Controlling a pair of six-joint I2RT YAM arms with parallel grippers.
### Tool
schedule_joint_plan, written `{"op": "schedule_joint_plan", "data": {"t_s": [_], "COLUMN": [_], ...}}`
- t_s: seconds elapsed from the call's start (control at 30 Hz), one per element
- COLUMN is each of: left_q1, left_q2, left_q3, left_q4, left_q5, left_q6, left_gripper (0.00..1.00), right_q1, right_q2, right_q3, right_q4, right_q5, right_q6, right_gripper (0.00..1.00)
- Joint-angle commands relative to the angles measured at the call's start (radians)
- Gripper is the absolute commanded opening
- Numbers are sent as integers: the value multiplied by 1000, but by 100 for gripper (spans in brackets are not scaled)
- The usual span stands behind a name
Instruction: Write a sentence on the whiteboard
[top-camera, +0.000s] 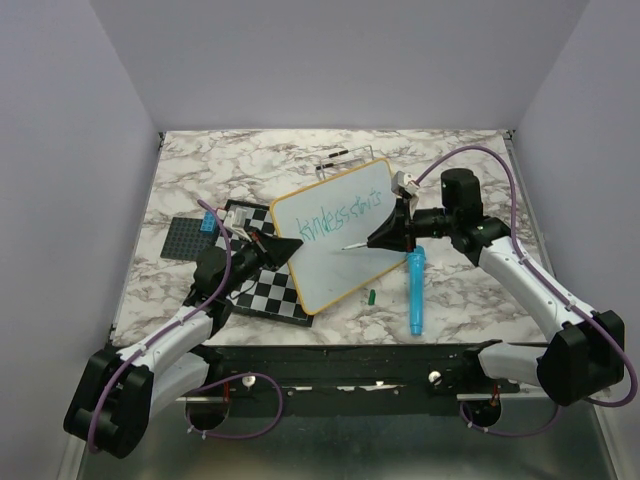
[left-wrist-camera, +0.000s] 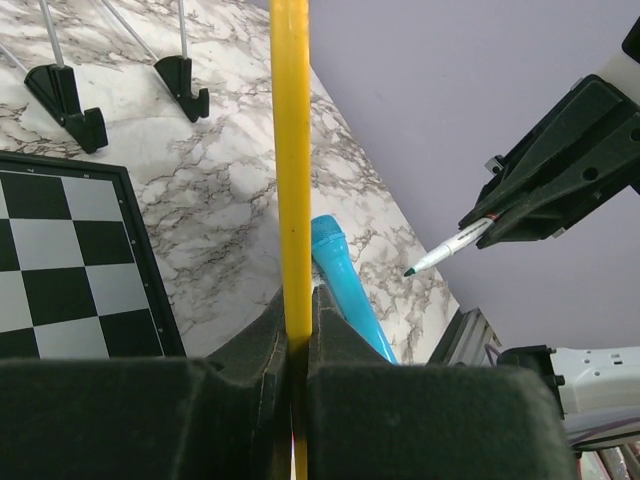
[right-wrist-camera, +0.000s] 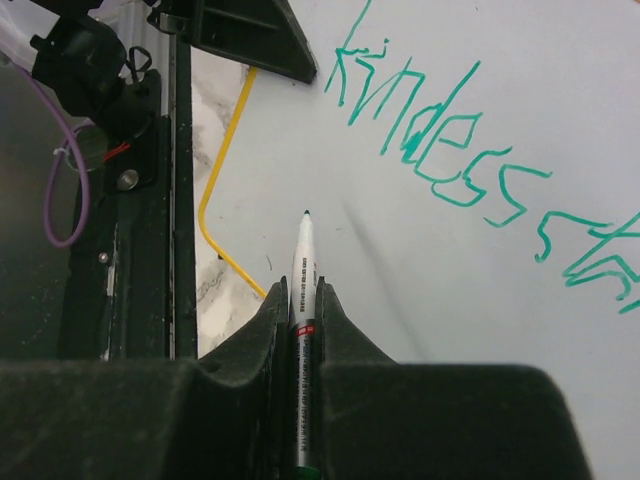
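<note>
I'm seeing left jaws, nearest lens, clamping whiteboard (top-camera: 340, 262) by yellow edge, tilting at frame centre above desk (top-camera: 470, 160); right jaws pinching marker (right-wrist-camera: 303, 252), tip pointing below green sentence (right-wrist-camera: 445, 150).

Black-and-white arms (top-camera: 530, 275), purple cables (top-camera: 478, 150)

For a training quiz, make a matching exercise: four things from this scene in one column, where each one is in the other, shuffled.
1 whiteboard
2 marker
3 green cap
4 checkered board

A in the right gripper
B loose beside the blue tube
C edge clamped in the left gripper
D lying flat on the table

Pairs: 1-C, 2-A, 3-B, 4-D
</note>
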Motion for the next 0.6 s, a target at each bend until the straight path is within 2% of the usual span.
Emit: {"op": "schedule_joint_plan", "data": {"t_s": [0.0,0.57], "left_q1": [-5,-5], "left_q2": [-16,-34], "left_q3": [-3,-37], "left_q4": [145,178], "left_q5": [-46,-91], "left_q6": [-18,-66], "left_gripper": [0,0], "right_q1": [3,3], "right_q2": [-14,-7], "right_q3": [30,46], "right_q4": [-49,-82], "right_q5": [21,26], "right_q6": [-60,-86], "right_gripper": [1,1]}}
